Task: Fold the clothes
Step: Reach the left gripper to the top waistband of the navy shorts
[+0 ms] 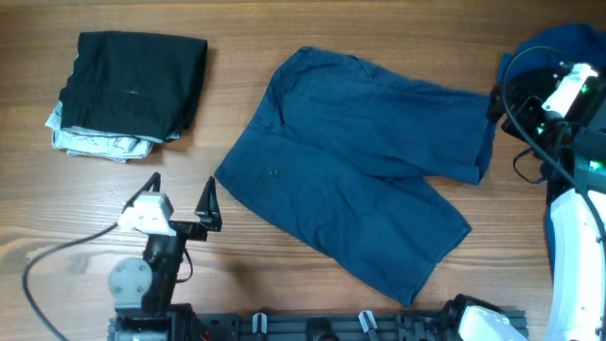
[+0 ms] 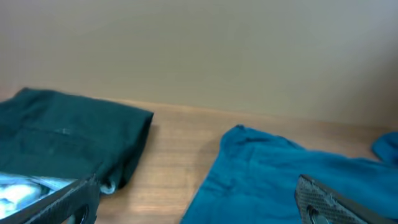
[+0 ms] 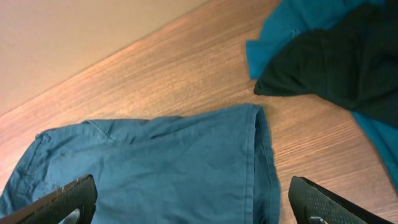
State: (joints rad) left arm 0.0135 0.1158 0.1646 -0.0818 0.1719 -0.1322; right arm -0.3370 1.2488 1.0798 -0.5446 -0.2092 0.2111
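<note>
The clothes in the middle are dark blue trousers (image 1: 350, 180), short-legged and spread flat with the waistband toward the left. My left gripper (image 1: 182, 185) stands open near the front left, just off the waistband, with bare wood between its fingers (image 2: 323, 199). My right gripper (image 3: 193, 208) is open over the far leg's hem (image 3: 264, 162) at the right and holds nothing. A folded black garment (image 1: 137, 80) lies on a pale patterned one (image 1: 90, 142) at the back left.
A royal blue garment (image 1: 559, 43) and a black one (image 3: 336, 56) lie bunched at the back right beside the right arm (image 1: 568, 90). The left arm's cable (image 1: 57, 260) loops over the front left. The arm bases run along the front edge (image 1: 312, 327).
</note>
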